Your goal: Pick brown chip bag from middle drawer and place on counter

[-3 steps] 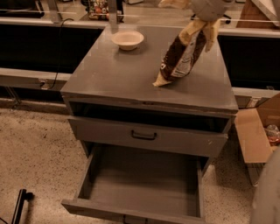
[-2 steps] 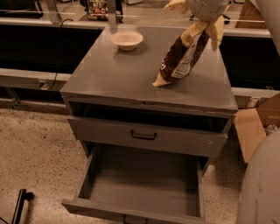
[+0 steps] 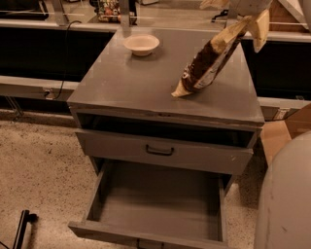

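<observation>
The brown chip bag [image 3: 210, 61] leans steeply over the right part of the counter [image 3: 131, 80]. Its lower cream end touches the counter top and its upper cream end is up at my gripper [image 3: 245, 12]. The gripper is at the top right edge of the view, above the counter's back right, open around the bag's top end. The middle drawer [image 3: 160, 202] is pulled out wide below, and its flat grey floor is bare.
A small cream bowl [image 3: 141, 44] sits at the counter's back left. A shallower drawer front with a dark handle [image 3: 160, 151] is slightly open above the middle drawer. A cardboard box [image 3: 284, 133] stands at right. My pale body [image 3: 286, 194] fills the lower right.
The gripper has moved right and the bag leans further over, the bag's lower end resting on the counter. My pale body has come further into view at the lower right.
</observation>
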{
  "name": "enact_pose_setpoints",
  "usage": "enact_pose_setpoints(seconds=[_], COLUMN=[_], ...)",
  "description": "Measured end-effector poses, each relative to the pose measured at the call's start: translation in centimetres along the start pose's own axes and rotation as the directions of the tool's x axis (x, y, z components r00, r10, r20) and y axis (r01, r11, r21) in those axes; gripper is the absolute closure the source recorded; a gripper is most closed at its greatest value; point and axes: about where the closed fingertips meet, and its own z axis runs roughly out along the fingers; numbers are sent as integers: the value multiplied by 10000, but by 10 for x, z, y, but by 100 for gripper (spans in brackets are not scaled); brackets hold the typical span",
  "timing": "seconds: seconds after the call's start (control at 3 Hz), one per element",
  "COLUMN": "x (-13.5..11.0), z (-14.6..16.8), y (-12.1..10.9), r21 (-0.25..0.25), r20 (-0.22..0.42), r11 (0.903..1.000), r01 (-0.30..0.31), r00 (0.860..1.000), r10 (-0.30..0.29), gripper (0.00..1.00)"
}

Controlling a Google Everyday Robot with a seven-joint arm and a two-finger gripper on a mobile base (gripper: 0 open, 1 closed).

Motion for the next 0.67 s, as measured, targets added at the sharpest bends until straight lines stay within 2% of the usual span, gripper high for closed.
enact_pose_setpoints(seconds=[0.33,0.67], x=[21,42], z=[-26,-43], y=[19,43], r21=[549,1178], r20=[-167,-142], r11=[9940,9728], r01=[-943,-1996], r00=[9953,9791], r10=[953,2027], gripper=[0,0])
